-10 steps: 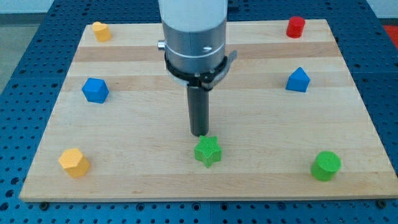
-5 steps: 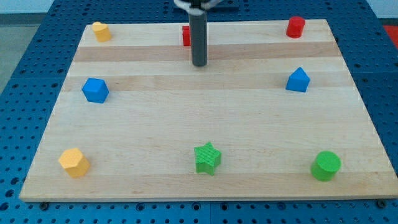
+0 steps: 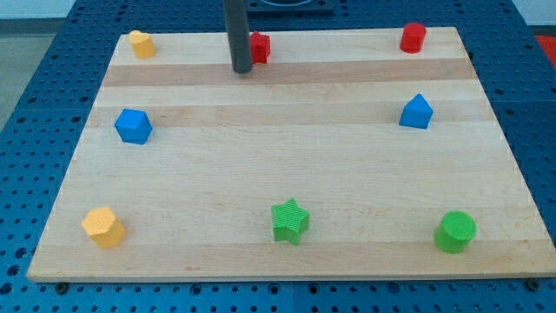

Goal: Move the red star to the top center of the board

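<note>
The red star (image 3: 260, 46) lies near the top edge of the wooden board (image 3: 287, 156), a little left of centre; the rod hides its left part. My tip (image 3: 241, 69) stands just left of and slightly below the red star, close against it; I cannot tell whether they touch.
A red cylinder (image 3: 413, 37) is at the top right and a yellow block (image 3: 141, 43) at the top left. A blue block (image 3: 133, 126) is at mid left, a blue block (image 3: 416, 112) at mid right. A yellow block (image 3: 103, 227), green star (image 3: 290, 220) and green cylinder (image 3: 454, 231) line the bottom.
My tip has gone from just above the green star up to the top of the board, then left past the red star to its left side.
</note>
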`<action>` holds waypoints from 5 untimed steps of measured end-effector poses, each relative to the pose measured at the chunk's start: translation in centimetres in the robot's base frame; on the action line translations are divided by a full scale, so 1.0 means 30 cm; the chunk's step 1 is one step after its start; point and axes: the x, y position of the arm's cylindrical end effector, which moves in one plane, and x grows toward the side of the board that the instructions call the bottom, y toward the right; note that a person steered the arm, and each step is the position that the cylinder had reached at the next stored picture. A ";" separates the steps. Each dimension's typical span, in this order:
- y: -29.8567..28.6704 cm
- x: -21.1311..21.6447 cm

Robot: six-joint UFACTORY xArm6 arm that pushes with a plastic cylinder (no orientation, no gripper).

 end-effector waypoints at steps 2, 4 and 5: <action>-0.021 -0.143; 0.114 -0.154; 0.050 -0.033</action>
